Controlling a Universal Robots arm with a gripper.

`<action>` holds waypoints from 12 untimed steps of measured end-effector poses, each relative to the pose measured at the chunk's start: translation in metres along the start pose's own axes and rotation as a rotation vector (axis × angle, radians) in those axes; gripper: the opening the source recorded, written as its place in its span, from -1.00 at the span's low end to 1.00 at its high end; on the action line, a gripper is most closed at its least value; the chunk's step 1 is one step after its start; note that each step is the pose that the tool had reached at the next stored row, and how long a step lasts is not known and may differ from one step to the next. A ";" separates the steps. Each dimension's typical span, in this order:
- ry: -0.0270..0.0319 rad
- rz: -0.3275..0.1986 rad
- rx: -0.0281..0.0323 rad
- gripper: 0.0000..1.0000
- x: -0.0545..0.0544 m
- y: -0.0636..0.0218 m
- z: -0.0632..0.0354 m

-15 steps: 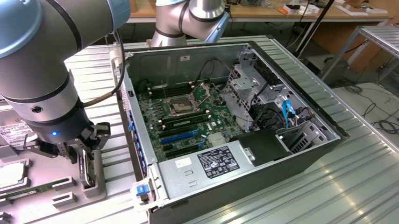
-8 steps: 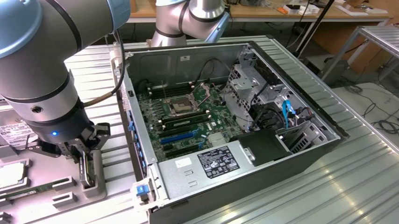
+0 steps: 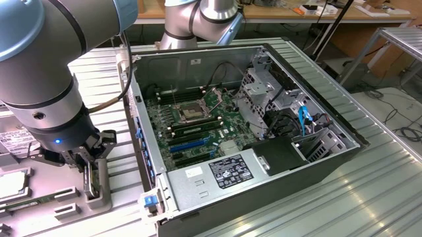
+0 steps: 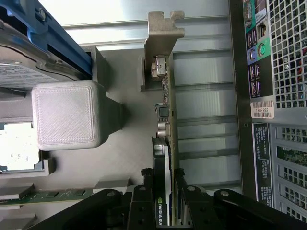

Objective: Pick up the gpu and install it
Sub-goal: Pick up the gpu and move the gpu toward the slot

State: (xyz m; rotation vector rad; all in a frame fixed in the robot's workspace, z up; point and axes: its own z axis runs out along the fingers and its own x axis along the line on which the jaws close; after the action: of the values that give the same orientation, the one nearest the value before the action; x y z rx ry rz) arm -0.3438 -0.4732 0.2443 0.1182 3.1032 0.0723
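Now, at this moment:
- The gripper (image 4: 163, 181) is closed partway on the gpu (image 4: 169, 125), with one finger against each face of the card.
- The gpu stands on its edge in a slot of the gray holder (image 4: 112, 158), and its silver bracket (image 4: 163, 29) is at the end far from the gripper.
- A green memory stick (image 3: 33, 201) lies in the same holder, near the gripper.
- The open computer case (image 3: 343, 131) lies on the table (image 3: 376, 197), at the exterior view's right of the holder.
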 end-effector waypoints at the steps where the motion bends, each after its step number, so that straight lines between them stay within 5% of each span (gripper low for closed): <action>1: 0.0000 0.000 0.0000 -0.46 0.000 0.0000 0.0000; 12: 0.0000 0.000 0.0000 -0.46 0.000 0.0000 0.0000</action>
State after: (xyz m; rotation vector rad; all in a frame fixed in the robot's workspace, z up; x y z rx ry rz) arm -0.3438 -0.4732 0.2443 0.1182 3.1032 0.0723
